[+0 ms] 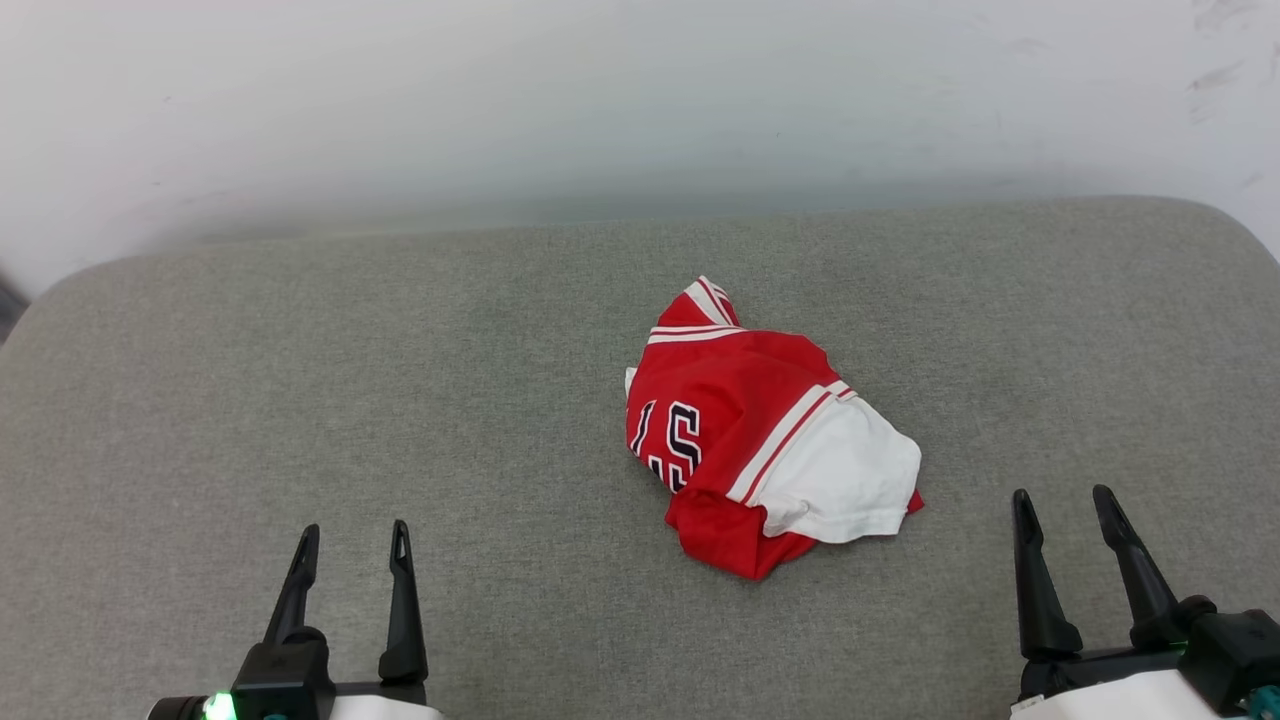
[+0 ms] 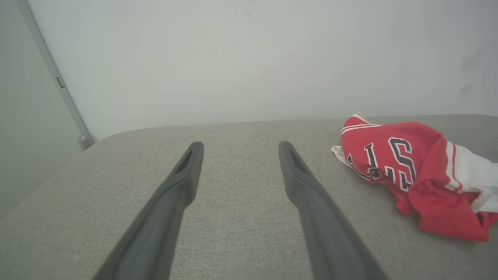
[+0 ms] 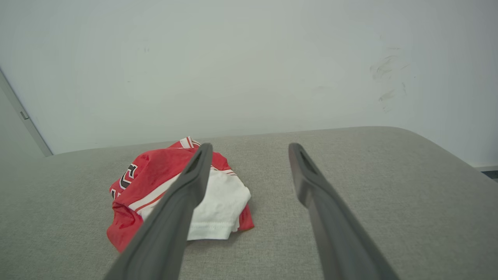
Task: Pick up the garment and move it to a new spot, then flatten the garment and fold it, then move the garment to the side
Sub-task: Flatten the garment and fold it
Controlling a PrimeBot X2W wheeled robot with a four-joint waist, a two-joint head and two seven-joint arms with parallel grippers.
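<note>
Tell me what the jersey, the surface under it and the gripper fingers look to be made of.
Jersey: thin soft fabric, matte; it crumples into loose folds, with a stitched hem on the white sleeve. Surface: grey woven upholstery cloth, probably padded, judging by visible weave and rounded corners. Fingers: dark, smooth, matte, likely plastic or rubber; which one is unclear.

A big soft grey seat (image 1: 300, 400) with round corners sits in front of a plain white wall (image 1: 600, 100) — the wall has a few dark smudges (image 3: 383, 70) on it, and a thin grey strip (image 2: 57, 82) runs up it at one side.
</note>
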